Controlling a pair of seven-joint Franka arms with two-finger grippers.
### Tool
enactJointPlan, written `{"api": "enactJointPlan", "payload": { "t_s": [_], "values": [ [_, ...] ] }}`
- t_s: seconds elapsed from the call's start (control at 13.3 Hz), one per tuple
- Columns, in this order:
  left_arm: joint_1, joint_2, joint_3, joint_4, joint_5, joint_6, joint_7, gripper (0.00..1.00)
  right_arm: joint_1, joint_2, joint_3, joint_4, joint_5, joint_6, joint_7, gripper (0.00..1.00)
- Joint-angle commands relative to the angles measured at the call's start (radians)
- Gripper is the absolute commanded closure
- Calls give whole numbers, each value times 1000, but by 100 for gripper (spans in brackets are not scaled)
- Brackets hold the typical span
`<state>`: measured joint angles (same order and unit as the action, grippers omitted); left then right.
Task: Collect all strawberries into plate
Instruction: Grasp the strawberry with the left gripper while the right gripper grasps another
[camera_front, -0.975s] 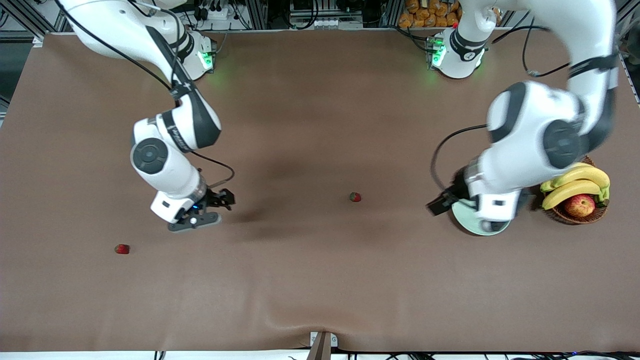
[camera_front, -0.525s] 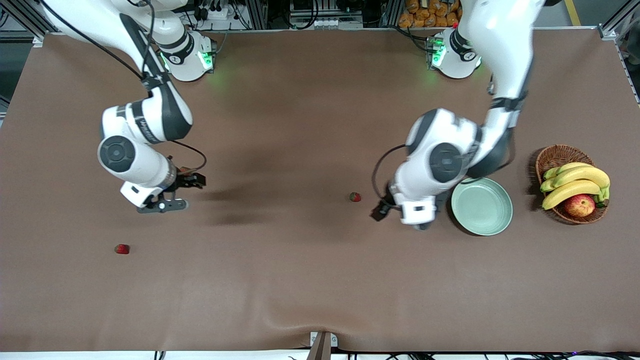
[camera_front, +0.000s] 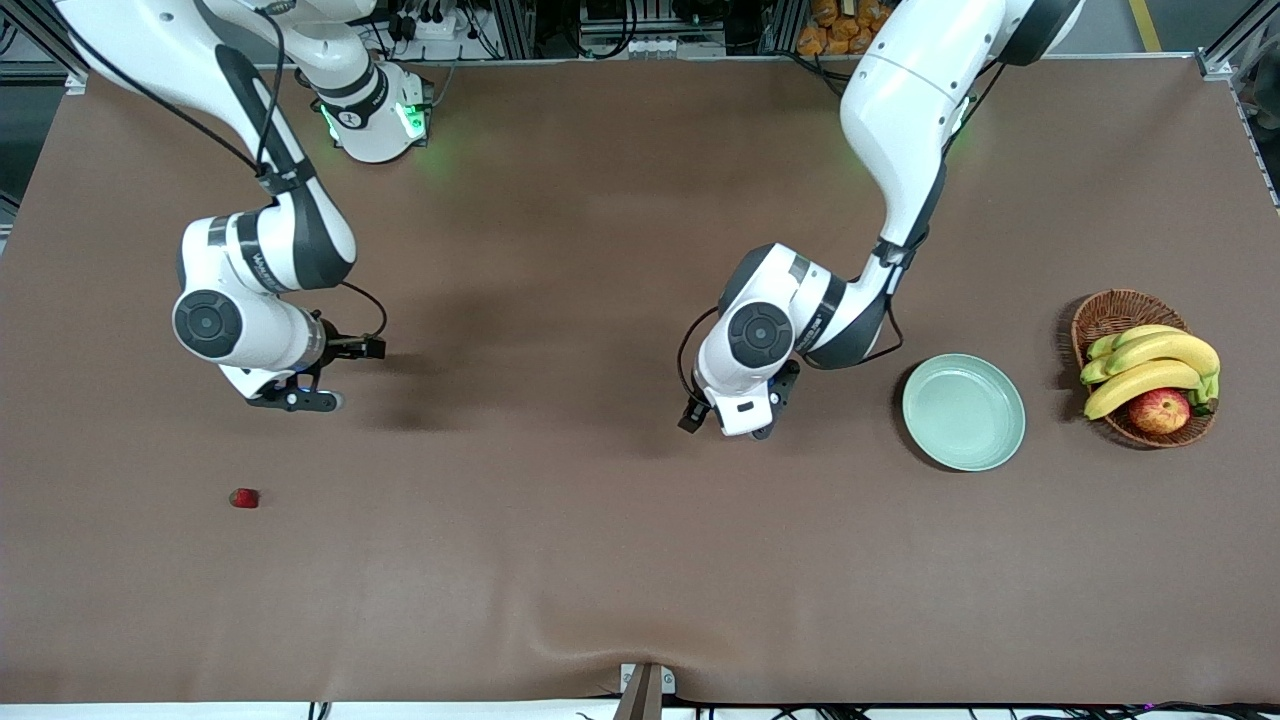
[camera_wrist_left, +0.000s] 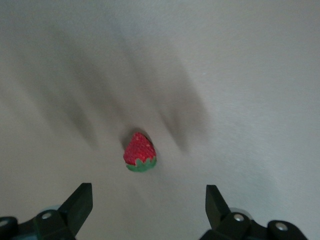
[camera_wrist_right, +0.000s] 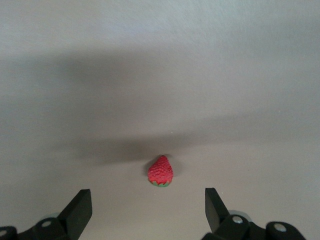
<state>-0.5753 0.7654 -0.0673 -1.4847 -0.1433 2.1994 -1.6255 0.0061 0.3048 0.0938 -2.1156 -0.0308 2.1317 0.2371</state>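
The pale green plate (camera_front: 963, 412) holds nothing and lies beside the basket. One strawberry (camera_front: 243, 497) lies near the right arm's end of the table, nearer the front camera than my right gripper (camera_front: 295, 402). The right wrist view shows a strawberry (camera_wrist_right: 160, 171) on the cloth just ahead of the open, empty right gripper (camera_wrist_right: 148, 197). My left gripper (camera_front: 735, 420) hangs over the table's middle and hides the strawberry there in the front view. That strawberry (camera_wrist_left: 140, 153) shows ahead of the open, empty left gripper (camera_wrist_left: 149, 192).
A brown wicker basket (camera_front: 1105, 312) with bananas (camera_front: 1150, 365) and an apple (camera_front: 1159, 410) stands at the left arm's end, beside the plate. The brown cloth has a fold at its front edge (camera_front: 600, 640).
The left arm swung from over the plate to the middle strawberry, now hiding it in the front view. The right gripper moved toward the right arm's end of the table.
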Motion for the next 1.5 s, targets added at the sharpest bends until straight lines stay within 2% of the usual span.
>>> {"api": "enactJointPlan", "payload": {
  "t_s": [0.0, 0.15, 0.45, 0.53, 0.67, 0.9, 1.05, 1.12, 1.27, 1.43],
  "values": [
    [-15, 40, 12, 20, 27, -1, -28, 0, -20, -9, 18, -96, 66, 97, 13, 0],
    [-14, 45, 12, 12, 53, -1, -42, 0, -21, 17, 18, -133, 68, 157, 13, 0],
    [-11, 51, 12, 12, 54, -1, -86, 0, -29, 72, 18, -138, 68, 152, -1, 0],
    [-14, 51, 14, 12, 54, -1, -99, 4, -28, 73, 18, -138, 68, 152, -1, 0],
    [-12, 52, 12, 12, 57, -1, -97, 25, -28, 73, 18, -138, 68, 154, -1, 0],
    [-8, 57, 12, 12, 60, -1, -96, 44, -32, 74, 18, -136, 68, 159, -2, 2],
    [-5, 57, 14, 14, 60, -1, -85, 65, -32, 76, 18, -136, 68, 160, -2, 14],
    [-3, 55, 18, 14, 62, -3, -83, 79, -32, 76, 18, -135, 68, 162, -2, 18],
    [-3, 43, 32, 17, 105, -6, -86, 100, -37, 76, 18, -127, 68, 163, -4, 24],
    [14, 22, 44, 15, 146, -33, -86, 100, -50, 76, 17, -127, 68, 183, -7, 26]
  ]
}}
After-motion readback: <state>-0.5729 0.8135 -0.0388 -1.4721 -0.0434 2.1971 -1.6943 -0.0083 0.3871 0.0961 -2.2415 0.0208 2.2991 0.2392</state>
